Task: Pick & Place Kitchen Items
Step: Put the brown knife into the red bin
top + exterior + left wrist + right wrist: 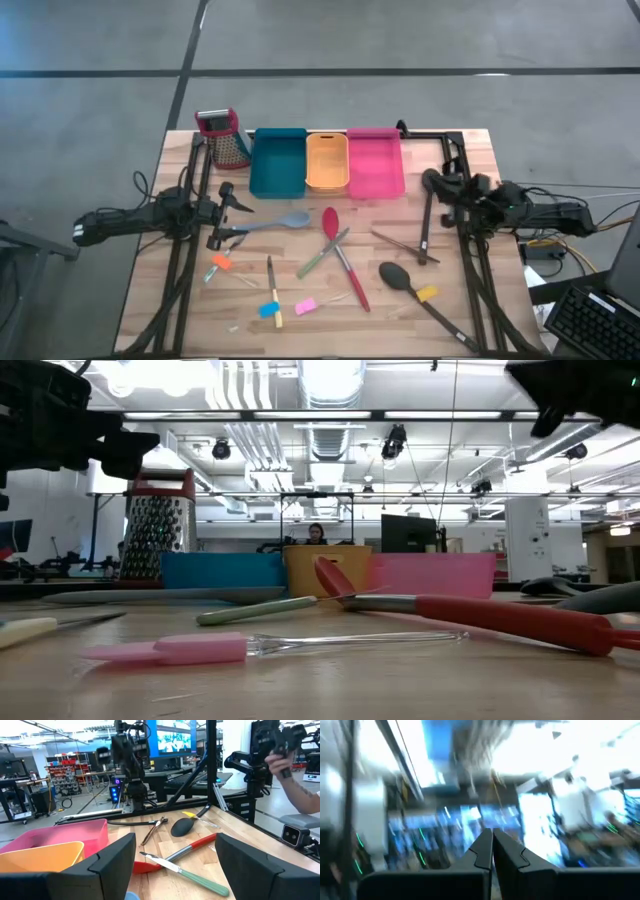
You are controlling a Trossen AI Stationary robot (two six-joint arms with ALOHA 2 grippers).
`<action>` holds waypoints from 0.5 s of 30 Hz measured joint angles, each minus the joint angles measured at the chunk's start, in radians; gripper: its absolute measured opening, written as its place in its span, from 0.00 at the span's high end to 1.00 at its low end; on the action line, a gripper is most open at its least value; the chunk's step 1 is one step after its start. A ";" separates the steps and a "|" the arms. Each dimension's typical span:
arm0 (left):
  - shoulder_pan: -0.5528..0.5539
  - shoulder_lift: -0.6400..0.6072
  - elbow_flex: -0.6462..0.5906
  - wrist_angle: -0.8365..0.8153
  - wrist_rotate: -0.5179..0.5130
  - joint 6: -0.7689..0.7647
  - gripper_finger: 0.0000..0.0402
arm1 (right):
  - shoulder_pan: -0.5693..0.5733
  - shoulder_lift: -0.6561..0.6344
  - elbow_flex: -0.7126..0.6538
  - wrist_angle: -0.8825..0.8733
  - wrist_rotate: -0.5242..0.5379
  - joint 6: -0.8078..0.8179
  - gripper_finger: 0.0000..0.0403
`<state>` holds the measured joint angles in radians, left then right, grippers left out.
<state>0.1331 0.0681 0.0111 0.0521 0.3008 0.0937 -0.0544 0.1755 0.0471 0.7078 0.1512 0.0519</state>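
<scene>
While the left gripper (228,218) hovers with fingers spread wide and empty at the handle end of the grey-blue spoon (277,223), the utensils lie scattered mid-desk (470,150): red spoon (343,255) crossing a green-handled tool (322,254), black spoon (412,290) to the right. Right gripper (492,851), fingers clenched on nothing, seems raised near the desk's right edge. Three bins (327,162) line the far edge.
</scene>
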 joint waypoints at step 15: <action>0.000 0.000 0.000 0.000 0.000 0.000 0.31 | 0.002 0.620 0.631 -0.624 -0.177 -0.104 0.98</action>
<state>0.1329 0.0681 0.0110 0.0521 0.3008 0.0934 -0.0525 0.7952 0.6785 0.0840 -0.0260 -0.0525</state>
